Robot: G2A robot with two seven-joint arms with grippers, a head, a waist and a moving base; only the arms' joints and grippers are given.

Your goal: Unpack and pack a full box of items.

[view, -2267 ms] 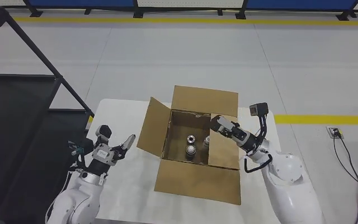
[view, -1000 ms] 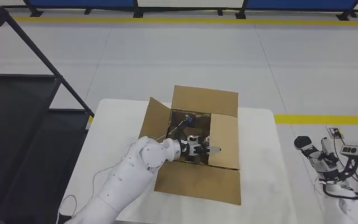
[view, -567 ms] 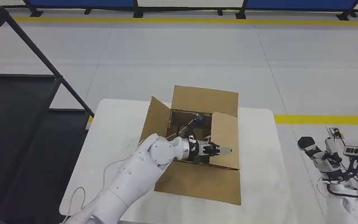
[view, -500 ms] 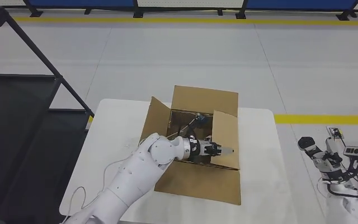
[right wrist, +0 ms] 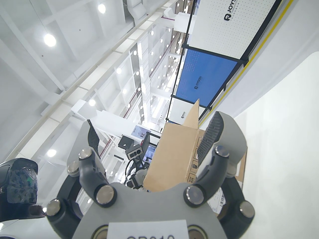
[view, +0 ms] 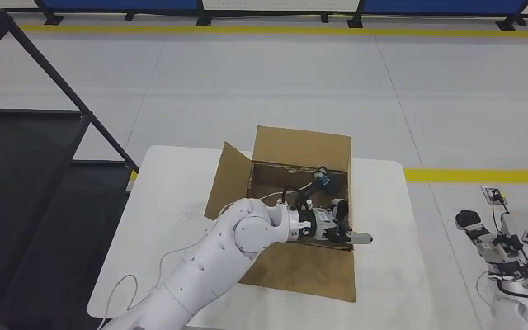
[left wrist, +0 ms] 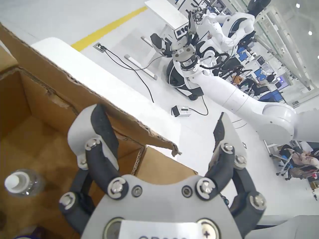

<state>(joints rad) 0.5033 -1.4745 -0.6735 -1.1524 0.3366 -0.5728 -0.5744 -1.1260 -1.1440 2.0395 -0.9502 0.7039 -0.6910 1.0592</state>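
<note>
Cardboard made up the box [view: 289,272], which sat near the middle of the white table [view: 165,223] in the top view, a little toward the far edge, with its flaps folded out. The left gripper [view: 351,229] lay across the box's mouth toward the table's right edge, and the right gripper [view: 487,227] hung well apart from the box, out past that edge over the pale floor [view: 247,82], near a yellow line [view: 462,175]. From the left wrist, the left gripper [left wrist: 159,115] had its fingers [left wrist: 102,130] spread wide around nothing, poised over a ragged flap [left wrist: 74,93]. A clear bottle [left wrist: 15,182] with a white cap stood upright on the box's floor, out in the open away from the walls. The right gripper [left wrist: 174,43] showed far off against a busy workshop. The bottle looked light, smooth and easily crushed, so a gentle hold around its body just under the cap seemed wisest. The flaps seemed stiff but likely to bend if pushed. From the right wrist, the right gripper [right wrist: 153,125] also had its fingers [right wrist: 211,135] spread and empty. It faced the box's outer wall [right wrist: 172,155] across bare table [right wrist: 279,130], under a high ceiling with rows of lamps.
</note>
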